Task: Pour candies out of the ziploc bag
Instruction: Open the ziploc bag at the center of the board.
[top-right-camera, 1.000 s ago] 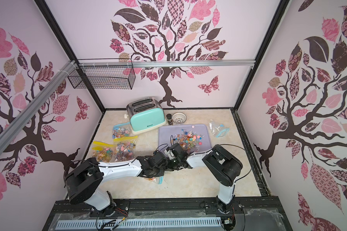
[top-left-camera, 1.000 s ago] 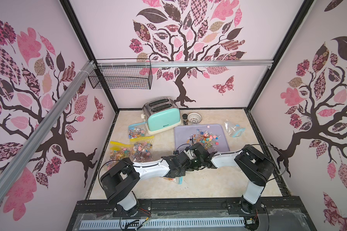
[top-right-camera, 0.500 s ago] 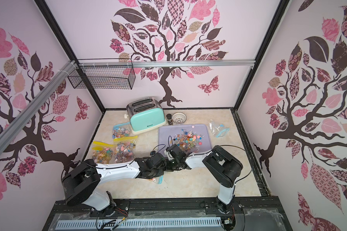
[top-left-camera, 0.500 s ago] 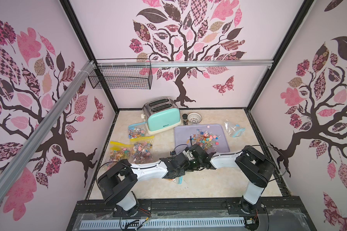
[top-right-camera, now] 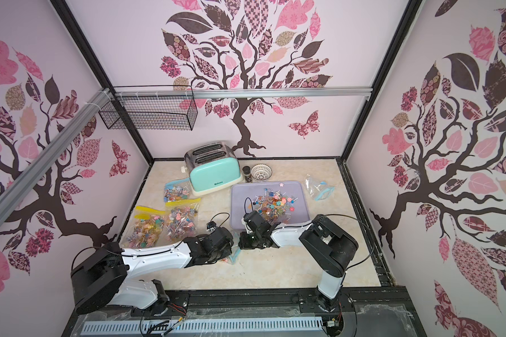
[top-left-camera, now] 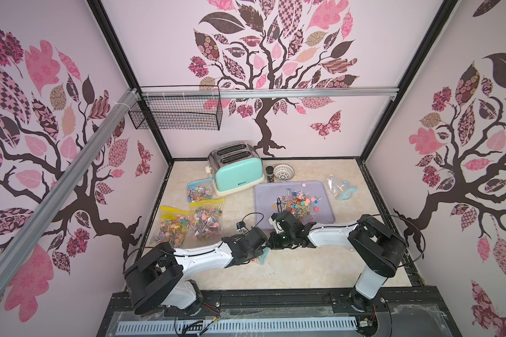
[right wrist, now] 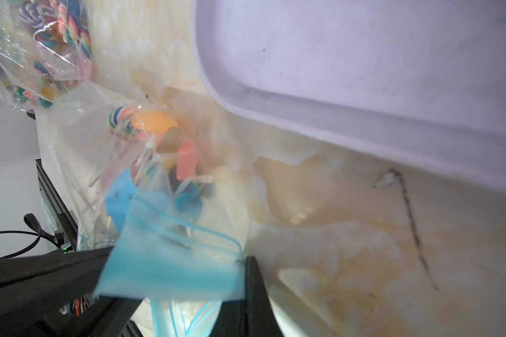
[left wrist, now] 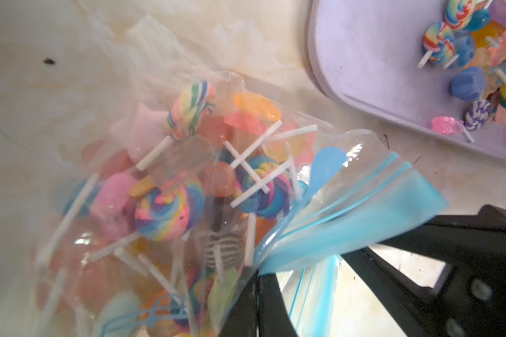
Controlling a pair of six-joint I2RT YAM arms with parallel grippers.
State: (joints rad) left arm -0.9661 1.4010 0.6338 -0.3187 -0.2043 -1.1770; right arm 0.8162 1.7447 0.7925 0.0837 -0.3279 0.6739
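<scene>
We saw a marbled beige bench (top-left-camera: 304,271) from above, inside a booth with tree-patterned walls. Both arms reached in low from six o'clock and met near the bench's middle, just off the seven o'clock corner of a lilac tray (top-left-camera: 263,195). We took this as staging to tip the load onto it. A heap of loose sweets (top-left-camera: 297,202) lay on the tray.

Between the arms, low over the bench, was the ziploc bag (left wrist: 187,163), clear and crumpled, with a blue zip strip (left wrist: 348,221) along its mouth. The left fingers (left wrist: 265,303) were pressed together on one side of that strip. The right fingers (right wrist: 253,291) were clamped on it too, we judged to pull the mouth apart.

Inside the bag sat the candies (left wrist: 170,213): swirled rainbow lollipops and pink and orange shapes, with thin white sticks crossing.
</scene>
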